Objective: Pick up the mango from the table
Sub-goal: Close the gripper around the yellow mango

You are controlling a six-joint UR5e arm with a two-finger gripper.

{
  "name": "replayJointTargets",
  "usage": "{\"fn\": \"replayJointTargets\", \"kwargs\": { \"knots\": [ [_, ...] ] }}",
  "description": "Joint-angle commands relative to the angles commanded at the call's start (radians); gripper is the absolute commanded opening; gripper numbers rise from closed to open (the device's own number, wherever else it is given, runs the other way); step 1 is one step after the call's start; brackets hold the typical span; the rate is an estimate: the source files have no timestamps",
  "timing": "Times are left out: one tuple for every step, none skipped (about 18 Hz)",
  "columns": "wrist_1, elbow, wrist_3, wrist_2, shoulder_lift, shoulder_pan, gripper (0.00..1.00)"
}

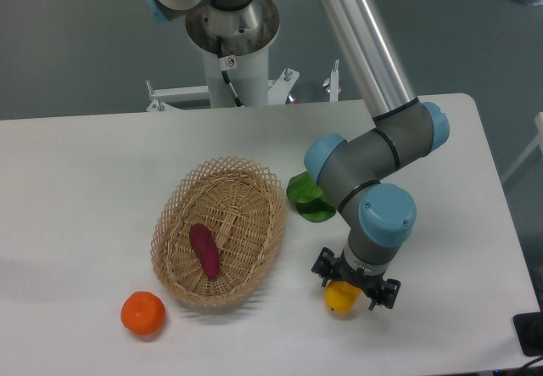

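The glossy yellow-orange mango (341,299) lies on the large white worktop (76,181) toward five o'clock, partly hidden beneath the black two-finger gripper (355,286). The fingers straddle it, open, with a clear gap at the right finger, so they do not clamp it. At the woven wicker oval basket's (219,230) centre rests a purple elongated item (204,250). A round orange fruit (142,313) sits at the basket's seven o'clock, a green leafy object (307,199) at its two o'clock.
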Motion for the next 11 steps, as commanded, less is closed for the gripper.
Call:
{"fn": "replayJointTargets", "kwargs": {
  "knots": [
    [0.0, 0.0, 0.0, 0.0, 0.0, 0.0, 1.0],
    [-0.002, -0.002, -0.002, 0.002, 0.0, 0.0, 1.0],
    [-0.003, -0.002, -0.003, 0.002, 0.002, 0.0, 1.0],
    [-0.003, -0.002, -0.005, 0.002, 0.002, 0.0, 0.99],
    [-0.005, -0.002, -0.002, 0.0, 0.005, 0.0, 0.9],
    [-0.008, -0.002, -0.002, -0.002, 0.006, 0.0, 0.8],
    [-0.009, -0.005, -0.005, 0.002, 0.009, 0.0, 0.71],
    [-0.009, -0.006, -0.006, 0.002, 0.011, 0.0, 0.63],
    [-0.009, -0.006, -0.009, 0.002, 0.012, 0.0, 0.56],
    [-0.009, -0.006, -0.011, 0.002, 0.012, 0.0, 0.49],
    [-0.008, -0.005, -0.014, 0.003, 0.015, 0.0, 0.41]
  ]
}}
